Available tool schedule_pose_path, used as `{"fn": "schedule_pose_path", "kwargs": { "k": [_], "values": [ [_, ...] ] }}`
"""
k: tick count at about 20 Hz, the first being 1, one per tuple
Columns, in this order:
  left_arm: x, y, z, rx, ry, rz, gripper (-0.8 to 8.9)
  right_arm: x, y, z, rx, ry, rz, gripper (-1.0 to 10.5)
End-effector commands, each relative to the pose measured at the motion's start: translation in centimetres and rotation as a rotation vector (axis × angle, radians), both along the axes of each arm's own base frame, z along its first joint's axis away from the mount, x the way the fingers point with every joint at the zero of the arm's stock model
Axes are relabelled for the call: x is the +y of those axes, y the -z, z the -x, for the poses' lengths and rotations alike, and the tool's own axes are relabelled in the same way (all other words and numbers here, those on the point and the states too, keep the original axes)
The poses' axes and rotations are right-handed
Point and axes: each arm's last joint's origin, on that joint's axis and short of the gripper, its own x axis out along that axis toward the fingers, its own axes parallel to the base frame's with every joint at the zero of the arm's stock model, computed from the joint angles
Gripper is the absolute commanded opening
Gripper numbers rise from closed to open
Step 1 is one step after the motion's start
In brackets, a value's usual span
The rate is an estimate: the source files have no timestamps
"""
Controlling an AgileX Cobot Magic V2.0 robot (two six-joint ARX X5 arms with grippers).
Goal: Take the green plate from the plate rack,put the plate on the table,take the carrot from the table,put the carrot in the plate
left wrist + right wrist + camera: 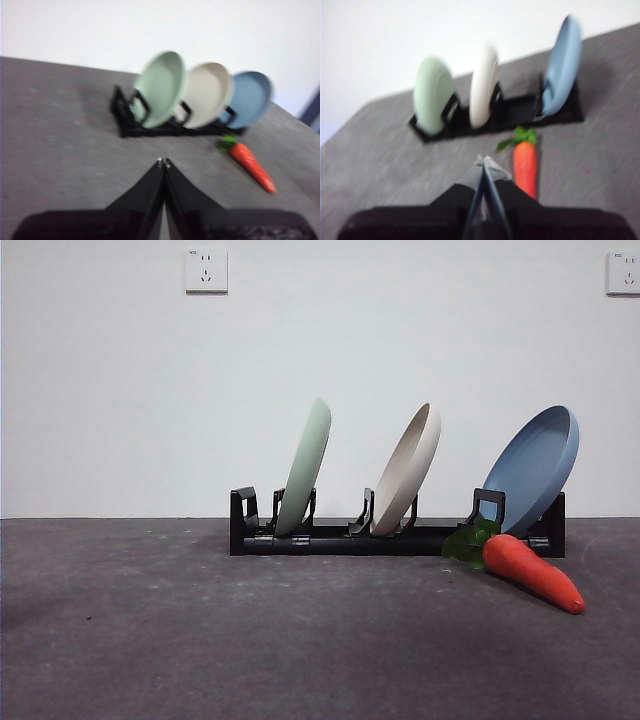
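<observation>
Both grippers, left [163, 161] and right [483, 159], hover clenched and empty, well short of the plate rack [400, 540]; the carrot [530, 572] lies near right.

Rack [400, 538] sits on the table [200, 640], three plates slotted in it; carrot [530, 572] lies just in front, probably touching its right end.

Front view sharp under soft, even light; both wrist views blurred, right one more
</observation>
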Motion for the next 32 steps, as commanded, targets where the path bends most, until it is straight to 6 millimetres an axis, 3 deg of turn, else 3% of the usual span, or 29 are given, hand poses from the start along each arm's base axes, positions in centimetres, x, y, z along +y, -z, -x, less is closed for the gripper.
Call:
{"fn": "schedule_pose_path", "kwargs": {
  "k": [1, 11, 18, 19, 20, 21, 22, 23, 29, 32],
  "values": [
    [-0.2, -1.5, 0.3, 0.016, 0.076, -0.022, -0.06, 0.2, -1.7, 0.1, 0.049, -0.081, 0.085, -0.1],
    [-0.7, -5.0, 0.7, 0.151, 0.323, -0.082, -0.06, 0.6, -6.2, 0.3, 0.214, -0.333, 0.234, -0.1],
    [-0.8, -6.4, 0.8, 0.174, 0.37, -0.116, 0.04, 0.7, -6.8, 0.3, 0.287, -0.376, 0.271, 0.1],
    [-0.8, -6.4, 0.8, 0.181, 0.367, -0.11, 0.51, 0.7, -6.8, 0.3, 0.287, -0.376, 0.271, 0.4],
    [-0.8, -6.4, 0.8, 0.189, 0.362, -0.099, 1.86, 0.7, -6.8, 0.3, 0.287, -0.376, 0.27, 1.5],
    [-0.8, -6.4, 0.8, 0.201, 0.356, -0.082, 4.28, 0.7, -6.8, 0.3, 0.289, -0.374, 0.267, 3.3],
    [-0.8, -6.4, 0.7, 0.203, 0.356, -0.079, 5.85, 0.7, -6.8, 0.3, 0.293, -0.371, 0.26, 4.9],
    [-0.8, -6.4, 0.7, 0.204, 0.356, -0.079, 6.24, 0.7, -6.8, 0.3, 0.294, -0.37, 0.258, 6.3],
    [-0.8, -6.5, -0.1, 0.202, 0.356, -0.079, 6.24, 0.7, -6.8, 0.3, 0.293, -0.37, 0.258, 6.3],
    [-0.8, -7.1, -1.9, 0.184, 0.348, -0.063, 6.24, 0.7, -6.8, 0.3, 0.293, -0.37, 0.258, 6.3]
  ]
}}
